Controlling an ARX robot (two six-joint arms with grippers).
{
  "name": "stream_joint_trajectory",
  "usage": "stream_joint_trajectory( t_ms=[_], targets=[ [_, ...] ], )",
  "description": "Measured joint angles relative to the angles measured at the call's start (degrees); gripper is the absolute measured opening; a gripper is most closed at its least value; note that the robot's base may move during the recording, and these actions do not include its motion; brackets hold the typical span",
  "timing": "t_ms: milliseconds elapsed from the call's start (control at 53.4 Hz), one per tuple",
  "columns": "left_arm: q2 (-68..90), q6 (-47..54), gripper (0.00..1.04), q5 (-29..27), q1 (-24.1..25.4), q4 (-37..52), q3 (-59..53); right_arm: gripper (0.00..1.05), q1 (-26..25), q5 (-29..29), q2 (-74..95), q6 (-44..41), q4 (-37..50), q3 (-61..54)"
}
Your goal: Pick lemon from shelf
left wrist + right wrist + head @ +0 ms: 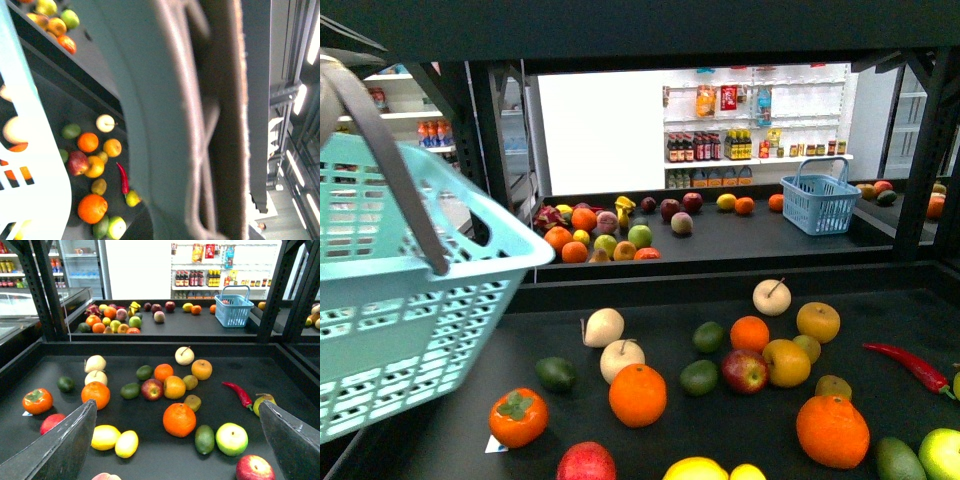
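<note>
Two yellow lemons [105,437] [126,444] lie side by side near the front of the shelf's black deck [150,462]; the front view catches them at its lower edge [695,468]. My right gripper [176,407] hovers open over the front of the deck, nothing between its fingers [55,450]. The lemons sit just inside the left-hand finger in that view. A teal plastic basket [390,300] hangs at the left, tilted, and my left gripper is shut on its grey handle [380,150]. That handle [220,120] fills the left wrist view and hides the fingers.
Oranges [179,419], apples [152,389], limes [204,438], a persimmon [37,400] and a red chili [239,393] crowd the deck. Dark uprights [42,285] frame it. Behind stands another rack with fruit and a blue basket [820,200], then white shelves of bottles [710,145].
</note>
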Motion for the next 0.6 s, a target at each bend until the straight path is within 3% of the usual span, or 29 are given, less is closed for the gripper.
stream_joint_trajectory(
  t_ms=[393,599],
  targets=[
    [9.1,5.3,0.06,1.4,-16.2,1.2,5.4,0.97,0.0,0.0,0.0,0.0,0.0,0.0],
    [13.8,7.6,0.06,2.9,-21.0,1.0,8.4,0.97,0.0,0.0,0.0,0.0,0.0,0.0]
  ],
)
